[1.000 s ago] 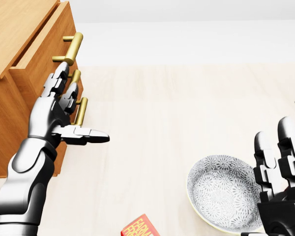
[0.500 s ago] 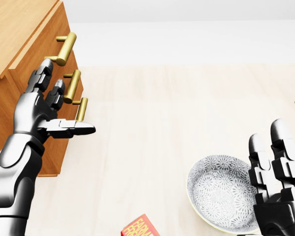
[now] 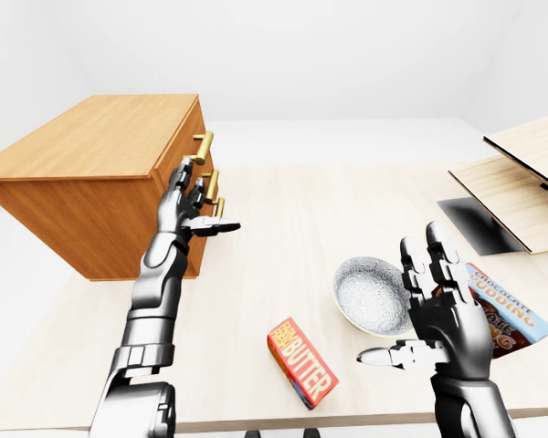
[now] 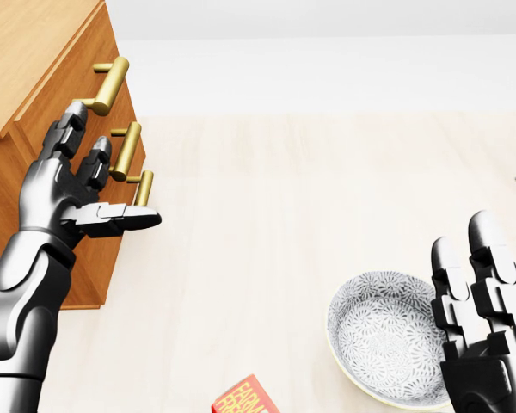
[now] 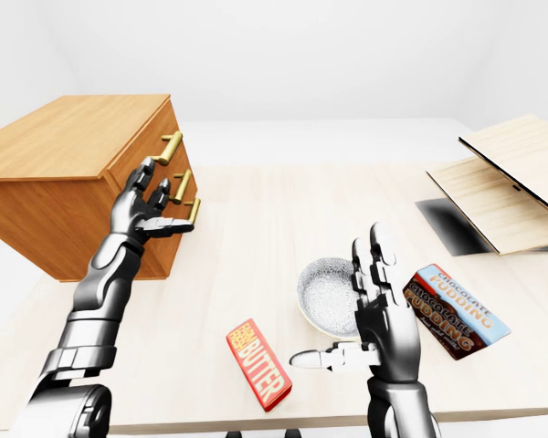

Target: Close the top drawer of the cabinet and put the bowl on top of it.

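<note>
the left hand (image 4: pixel 77 185) is released, fingers spread and pointing up against the drawer fronts of the cabinet (image 3: pixel 91 155), fingertips just below the top drawer's brass handle (image 4: pixel 112 84), thumb jutting sideways, forearm raised. the right hand (image 3: pixel 443 315) is also released and empty, fingers upright, thumb pointing toward the left hand. the bowl (image 3: pixel 373 294) sits on the table (image 3: pixel 292 210) just beside its fingers, a butter box (image 3: pixel 301 362) lies beyond the thumb, and a chocolate pudding box (image 3: pixel 507 306) lies partly hidden on its other side.
</note>
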